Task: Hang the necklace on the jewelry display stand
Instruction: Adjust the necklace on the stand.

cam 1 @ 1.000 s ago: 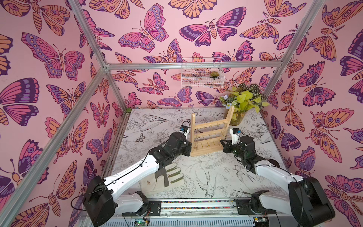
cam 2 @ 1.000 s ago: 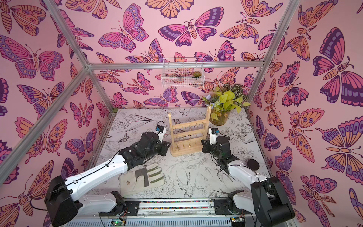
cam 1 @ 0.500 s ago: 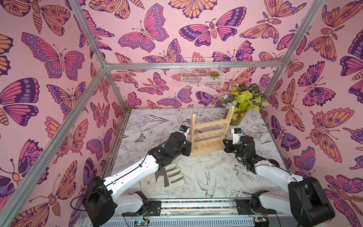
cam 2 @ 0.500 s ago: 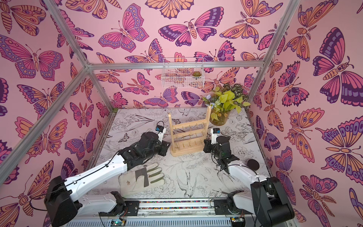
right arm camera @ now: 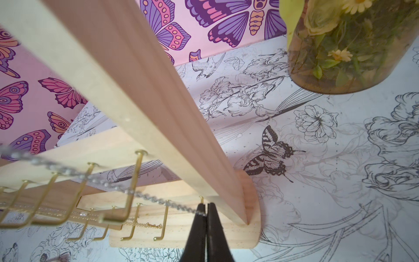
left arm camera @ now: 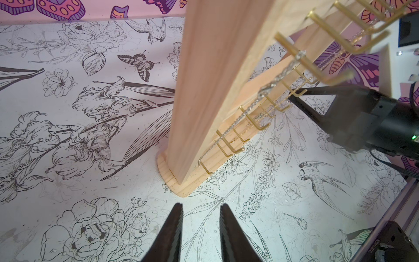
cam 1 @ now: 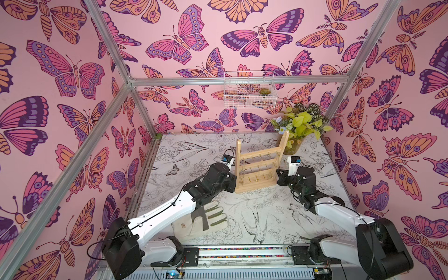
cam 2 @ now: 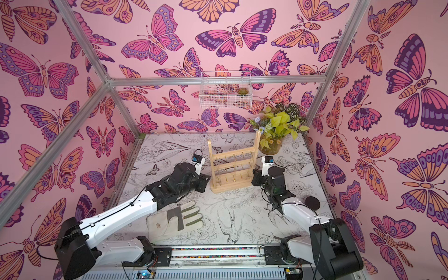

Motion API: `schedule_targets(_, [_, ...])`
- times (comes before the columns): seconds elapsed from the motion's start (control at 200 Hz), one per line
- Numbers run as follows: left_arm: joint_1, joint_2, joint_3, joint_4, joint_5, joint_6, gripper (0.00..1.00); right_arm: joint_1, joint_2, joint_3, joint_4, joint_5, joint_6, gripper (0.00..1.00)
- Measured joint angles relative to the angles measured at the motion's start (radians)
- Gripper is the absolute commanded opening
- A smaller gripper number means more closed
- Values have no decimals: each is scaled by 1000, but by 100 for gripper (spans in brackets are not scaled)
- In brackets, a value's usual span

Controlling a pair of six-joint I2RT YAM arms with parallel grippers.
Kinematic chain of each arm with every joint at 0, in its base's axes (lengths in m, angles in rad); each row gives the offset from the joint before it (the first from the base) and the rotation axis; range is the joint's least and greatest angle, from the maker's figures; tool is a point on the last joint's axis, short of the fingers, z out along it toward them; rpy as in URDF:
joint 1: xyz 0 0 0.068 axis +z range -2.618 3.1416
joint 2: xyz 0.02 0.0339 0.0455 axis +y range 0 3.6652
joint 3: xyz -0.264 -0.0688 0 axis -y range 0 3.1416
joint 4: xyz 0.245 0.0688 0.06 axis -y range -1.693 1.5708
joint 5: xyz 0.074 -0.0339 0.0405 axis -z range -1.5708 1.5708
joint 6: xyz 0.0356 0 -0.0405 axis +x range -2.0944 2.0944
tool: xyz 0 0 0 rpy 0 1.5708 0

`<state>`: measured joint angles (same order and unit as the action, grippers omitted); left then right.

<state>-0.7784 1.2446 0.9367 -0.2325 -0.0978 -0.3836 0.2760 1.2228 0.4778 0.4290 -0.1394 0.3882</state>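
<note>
Jewelry display stand (cam 1: 258, 169) is upright mid-counter (cam 1: 266, 218), toward the far side. Right pincer (right arm camera: 206, 207) sits just right of the stand's right upright, low by the base. Its jaws are pinched on 1 end of the silver necklace (right arm camera: 149, 197). The chain runs left from the tips, past the gold hooks (right arm camera: 133, 181) on the crossbars. Left pincer (left arm camera: 200, 206) is just off the base's left end, not touching. Its 2 jaws stand a narrow gap apart w/ nothing between.
</note>
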Motion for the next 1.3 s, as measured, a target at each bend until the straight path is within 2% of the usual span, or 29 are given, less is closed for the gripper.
schedule_targets(0.29, [0,0,0,0,0,0,31,0,30,13,35,-24,14,1])
schedule_targets(0.466, [0,0,0,0,0,0,31,0,37,13,39,-34,24,6])
schedule_targets(0.751, [0,0,0,0,0,0,31,0,19,13,18,-32,25,19])
schedule_targets(1.056, [0,-13,-1,0,-1,0,31,-6,-65,13,-50,-2,-1,26])
schedule_targets(1.297, [2,-24,-1,-21,-6,-2,32,-23,-72,41,-220,1,-35,40])
